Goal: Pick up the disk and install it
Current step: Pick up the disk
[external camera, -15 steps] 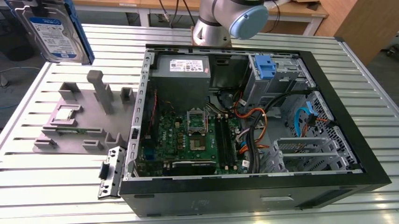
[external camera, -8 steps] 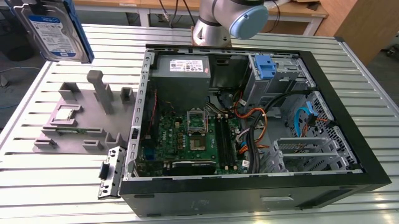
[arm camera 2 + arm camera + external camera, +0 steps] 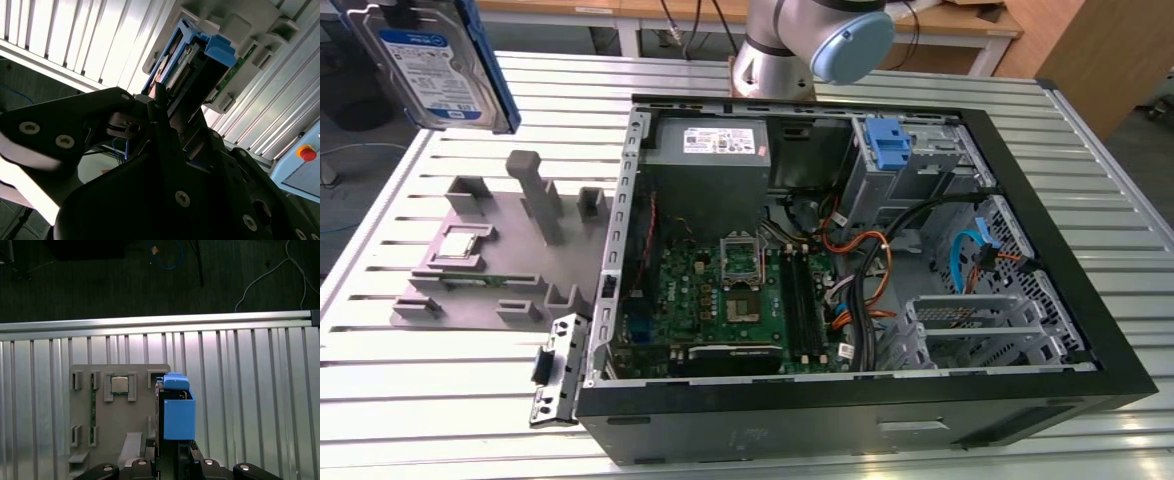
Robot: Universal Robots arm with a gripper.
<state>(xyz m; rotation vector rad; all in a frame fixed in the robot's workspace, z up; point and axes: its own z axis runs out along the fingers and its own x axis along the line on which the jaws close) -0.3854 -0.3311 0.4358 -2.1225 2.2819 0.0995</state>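
The disk (image 3: 434, 60), a silver drive in a blue plastic carrier, hangs upright above the table's corner at the exterior view's left, clamped edge-on between the black fingers of the gripper (image 3: 167, 112). Below lies a ribbed aluminium table (image 3: 427, 400) over a dark floor (image 3: 100, 280) strewn with cables. On it stand one grey moulded fixture (image 3: 494, 250) holding one processor chip (image 3: 119, 384), and one open black computer case (image 3: 854, 415) showing one green motherboard (image 3: 720, 300) and one grey power supply (image 3: 714, 150).
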